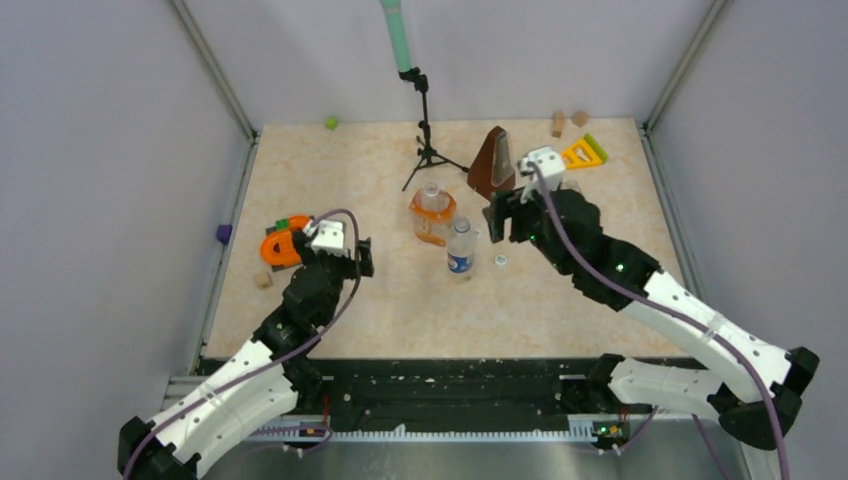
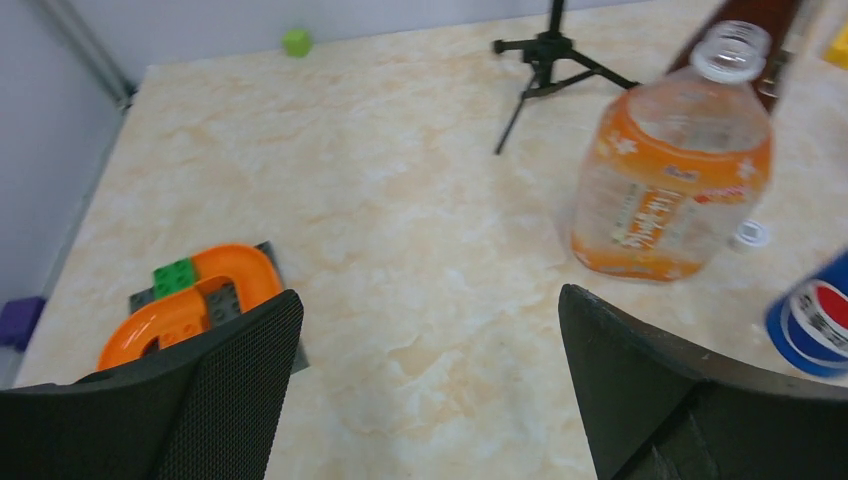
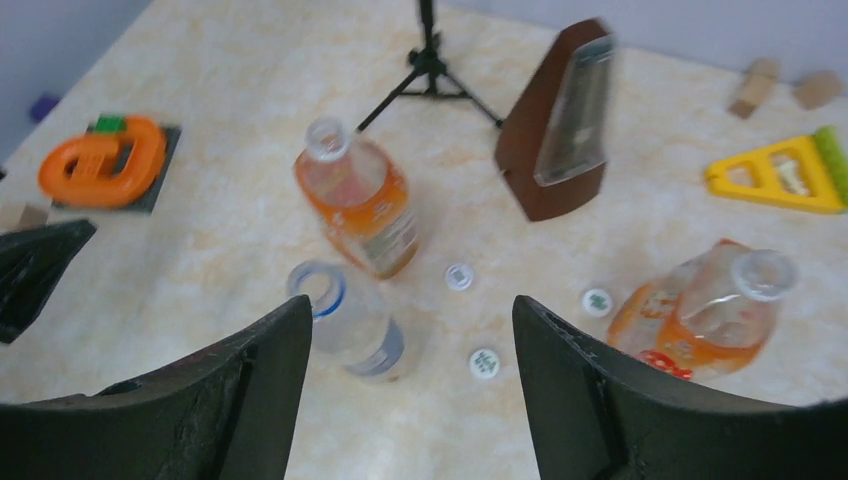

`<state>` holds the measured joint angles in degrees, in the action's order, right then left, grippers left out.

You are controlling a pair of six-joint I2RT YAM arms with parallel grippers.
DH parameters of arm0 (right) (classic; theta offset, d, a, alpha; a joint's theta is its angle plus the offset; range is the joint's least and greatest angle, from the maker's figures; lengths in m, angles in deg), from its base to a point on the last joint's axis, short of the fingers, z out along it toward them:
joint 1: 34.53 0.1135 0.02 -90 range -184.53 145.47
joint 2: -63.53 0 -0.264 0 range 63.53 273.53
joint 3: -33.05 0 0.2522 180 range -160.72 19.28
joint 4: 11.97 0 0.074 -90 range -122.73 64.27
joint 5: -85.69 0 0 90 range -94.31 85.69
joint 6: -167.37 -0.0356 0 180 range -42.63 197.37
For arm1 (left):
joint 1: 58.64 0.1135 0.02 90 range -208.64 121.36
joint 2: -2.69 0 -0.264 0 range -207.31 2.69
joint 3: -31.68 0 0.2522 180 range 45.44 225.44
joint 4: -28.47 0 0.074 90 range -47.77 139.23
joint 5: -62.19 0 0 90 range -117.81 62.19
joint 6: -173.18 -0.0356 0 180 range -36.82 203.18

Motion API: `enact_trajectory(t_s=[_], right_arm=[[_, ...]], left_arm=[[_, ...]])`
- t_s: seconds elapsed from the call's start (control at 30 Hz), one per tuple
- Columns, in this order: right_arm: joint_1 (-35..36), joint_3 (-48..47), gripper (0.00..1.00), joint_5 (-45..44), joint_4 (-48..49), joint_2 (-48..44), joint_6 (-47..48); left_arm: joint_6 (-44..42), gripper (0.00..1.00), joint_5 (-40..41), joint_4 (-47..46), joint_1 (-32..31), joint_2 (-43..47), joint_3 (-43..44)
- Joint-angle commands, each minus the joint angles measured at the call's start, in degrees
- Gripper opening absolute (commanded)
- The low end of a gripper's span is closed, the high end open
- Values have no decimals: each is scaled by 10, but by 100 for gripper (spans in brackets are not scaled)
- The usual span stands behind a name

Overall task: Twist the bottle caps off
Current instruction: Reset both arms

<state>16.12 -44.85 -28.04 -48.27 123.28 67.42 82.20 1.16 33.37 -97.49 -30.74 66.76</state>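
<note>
All three bottle caps (image 3: 484, 362) are lying loose on the desk (image 3: 200, 260) between the bottles (image 3: 355, 205), whose necks are showing open, so the job is looking done. Right fingers (image 3: 590, 400) are hovering above them, partly spread and gripping nothing. Left fingers (image 2: 230, 370) are moving fully spread, empty, off to the side

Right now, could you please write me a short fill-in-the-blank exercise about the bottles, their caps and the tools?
All ___ bottle caps lie loose on the table.
The clear bottle wears a ___ label.
The left tool and the right tool both stand ___, holding nothing.
Missing words: three, blue, open.
</note>
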Motion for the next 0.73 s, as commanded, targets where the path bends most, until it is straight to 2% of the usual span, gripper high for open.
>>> enact_trajectory(t_s=[0.0, 0.07, 0.2, 0.3, 0.43, 0.7], right_arm=[[-88, 8, 72, -68, 21, -50, -28], [-163, 8, 72, -26, -6, -59, -41], [-275, 33, 73, 0, -31, -89, -51], [-330, 65, 73, 67, -28, -117, -62], [-336, 93, 74, 101, -26, -144, -74], [-336, 121, 75, 120, -30, -173, -90]], left_arm=[[81, 99, 86, 31, 32, -44, 73], [110, 99, 96, 62, 56, -79, 99], [164, 99, 132, 155, 103, -135, 169], [226, 98, 157, 234, 121, -163, 230], [251, 98, 153, 244, 121, -164, 244], [245, 98, 157, 231, 121, -157, 242]])
